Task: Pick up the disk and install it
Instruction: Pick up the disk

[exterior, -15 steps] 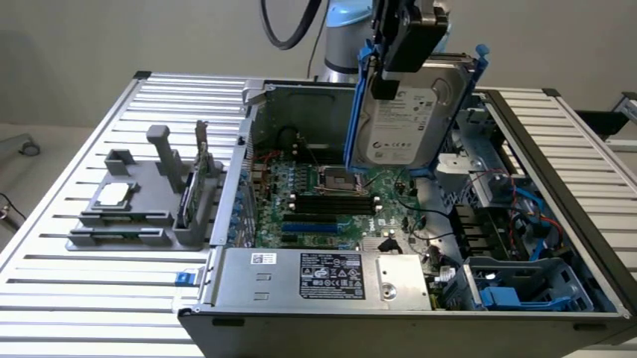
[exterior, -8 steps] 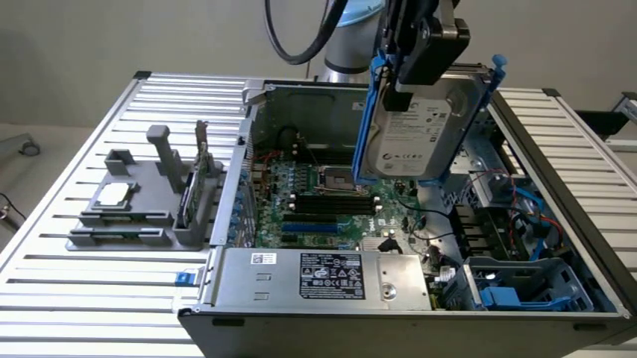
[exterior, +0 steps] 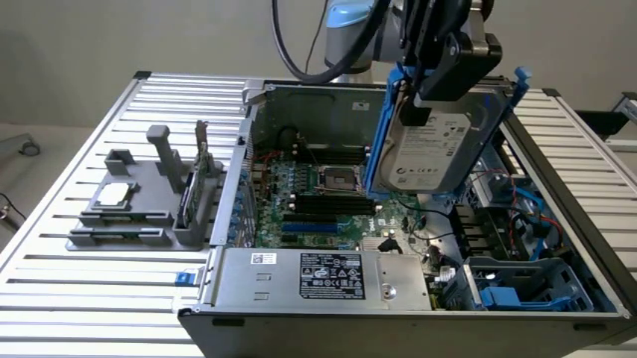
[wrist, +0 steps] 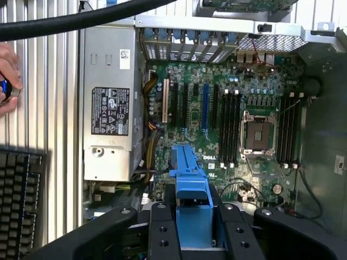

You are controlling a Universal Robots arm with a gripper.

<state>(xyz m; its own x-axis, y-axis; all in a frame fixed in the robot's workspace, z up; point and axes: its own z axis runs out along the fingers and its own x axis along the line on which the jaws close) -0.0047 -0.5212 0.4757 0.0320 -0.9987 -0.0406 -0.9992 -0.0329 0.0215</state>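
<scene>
We log the black two-fingered gripper point(wrist: 194, 234) clamped on the blue plastic carrier that frames the disk point(exterior: 434, 153), a flat silver-grey metal hard drive with a white printed label. In the exterior view the disk hangs in the upper right of the frame, near upright and slightly tilted, above the open grey metal computer case point(exterior: 316, 89) and touching nothing inside it. We judge that the grip is taken on the carrier's upper edge with a finger pad against the drive body, so that its lower end hangs free. The case lies on its side with the green motherboard point(exterior: 318, 195) exposed at centre frame, presumably for access from above. A silver power supply box with a black label point(exterior: 321, 276) sits at lower centre. An empty blue plastic drive cage point(exterior: 527, 289) sits in the lower right corner, so we take the installing as not yet done. At left a grey plastic fixture point(exterior: 139, 212) holds a small square silver chip point(exterior: 113, 195), well apart from the disk. Everything rests on a slatted aluminium table point(exterior: 89, 287), with a pale plain wall behind it. In the wrist view a person's hand point(wrist: 6, 73) rests at the table edge, beside what may be a black keyboard point(wrist: 19, 197); the view there is poor.
</scene>
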